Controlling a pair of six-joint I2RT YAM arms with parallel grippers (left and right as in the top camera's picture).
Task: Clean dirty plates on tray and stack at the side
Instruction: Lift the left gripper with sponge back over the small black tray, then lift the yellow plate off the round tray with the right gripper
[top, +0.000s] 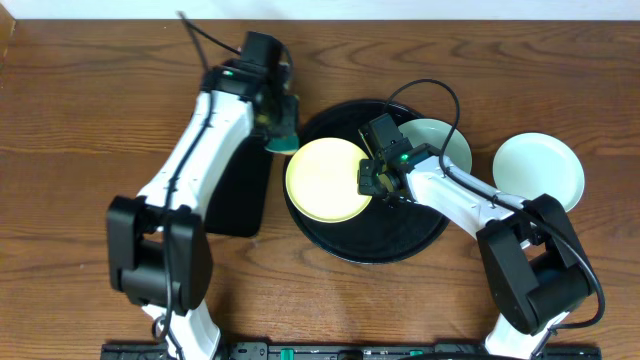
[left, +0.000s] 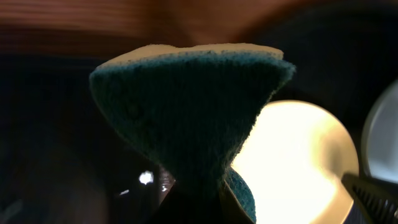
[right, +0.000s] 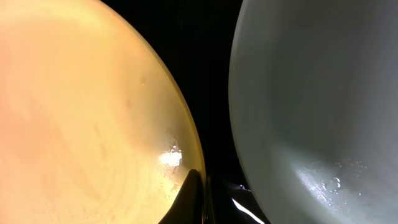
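Observation:
The pale yellow plate (top: 328, 179) lies on the left half of the round black tray (top: 400, 246). A mint plate (top: 440, 142) lies on the tray's right half, partly under my right arm. A second mint plate (top: 538, 170) sits on the table to the right of the tray. My right gripper (top: 372, 178) is shut on the yellow plate's right rim (right: 180, 134), one finger on top. My left gripper (top: 280, 128) is shut on a teal sponge (left: 193, 106) by the tray's left edge, just beyond the yellow plate (left: 292, 162).
A rectangular black tray (top: 240, 190) lies left of the round tray, under my left arm. The wooden table (top: 80, 120) stretches to the left and back. Cables run over the far part of the tray.

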